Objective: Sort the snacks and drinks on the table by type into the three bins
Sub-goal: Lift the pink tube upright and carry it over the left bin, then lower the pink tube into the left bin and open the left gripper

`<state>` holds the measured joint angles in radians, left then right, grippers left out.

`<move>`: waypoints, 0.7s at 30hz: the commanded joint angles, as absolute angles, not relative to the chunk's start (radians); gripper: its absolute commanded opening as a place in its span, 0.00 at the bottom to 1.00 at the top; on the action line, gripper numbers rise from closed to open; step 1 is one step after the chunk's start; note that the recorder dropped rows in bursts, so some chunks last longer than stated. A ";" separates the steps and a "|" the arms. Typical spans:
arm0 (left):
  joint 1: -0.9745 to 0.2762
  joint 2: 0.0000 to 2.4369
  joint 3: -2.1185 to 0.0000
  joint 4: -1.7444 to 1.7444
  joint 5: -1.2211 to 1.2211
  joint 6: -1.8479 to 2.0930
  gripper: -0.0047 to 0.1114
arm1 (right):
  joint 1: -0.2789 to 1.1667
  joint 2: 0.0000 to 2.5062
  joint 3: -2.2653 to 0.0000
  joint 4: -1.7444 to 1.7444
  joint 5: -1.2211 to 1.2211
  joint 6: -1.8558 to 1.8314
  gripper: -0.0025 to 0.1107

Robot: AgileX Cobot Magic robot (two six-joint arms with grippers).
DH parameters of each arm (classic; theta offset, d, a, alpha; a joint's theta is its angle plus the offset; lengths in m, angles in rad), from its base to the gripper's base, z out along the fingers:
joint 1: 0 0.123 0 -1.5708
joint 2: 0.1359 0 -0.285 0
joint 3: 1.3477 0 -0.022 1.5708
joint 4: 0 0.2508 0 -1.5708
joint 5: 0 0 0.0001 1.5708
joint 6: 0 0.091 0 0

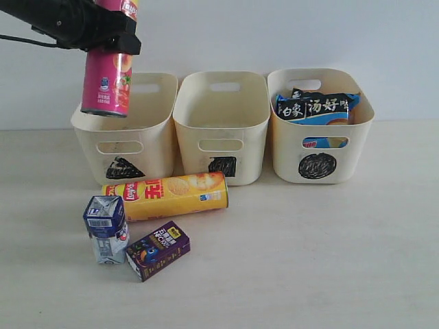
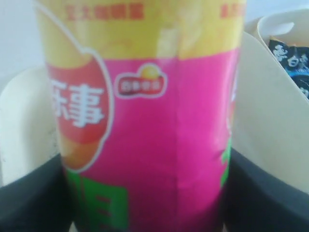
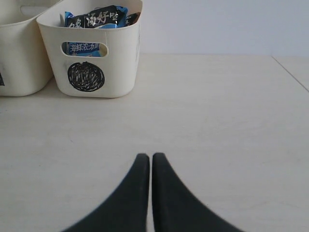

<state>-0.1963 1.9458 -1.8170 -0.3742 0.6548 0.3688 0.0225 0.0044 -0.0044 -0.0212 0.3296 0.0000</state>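
My left gripper (image 1: pixel 113 38) is shut on the pink Lay's chip tube (image 1: pixel 108 81), holding it upright above the left bin marked with a triangle (image 1: pixel 122 147). That tube (image 2: pixel 145 125) fills the left wrist view between the dark fingers (image 2: pixel 29 198). The yellow-orange tube (image 1: pixel 168 195) lies on its side on the table (image 1: pixel 309 253). The blue-and-white carton (image 1: pixel 106 228) and the dark purple box (image 1: pixel 158 250) stand in front of it. The square bin (image 1: pixel 221 130) shows nothing inside. Noodle packets (image 1: pixel 317 107) sit in the circle bin (image 1: pixel 319 147). My right gripper (image 3: pixel 146 157) is shut, empty, well above the table.
A pale wall stands right behind the three bins. In the right wrist view the circle bin (image 3: pixel 91 53) lies ahead of the gripper, with bare table (image 3: pixel 217 111) beside it and a seam (image 3: pixel 289 72) in the surface farther off.
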 commanded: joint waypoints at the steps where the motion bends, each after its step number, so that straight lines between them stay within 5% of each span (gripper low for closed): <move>1: -0.190 2.051 -1.933 -0.385 0.638 0.375 0.08 | 0.020 0.000 0.000 -0.031 0.323 0.000 0.02; 21: -0.170 2.282 -2.098 -0.376 0.616 0.412 0.08 | 0.020 0.000 0.000 -0.031 0.323 0.000 0.02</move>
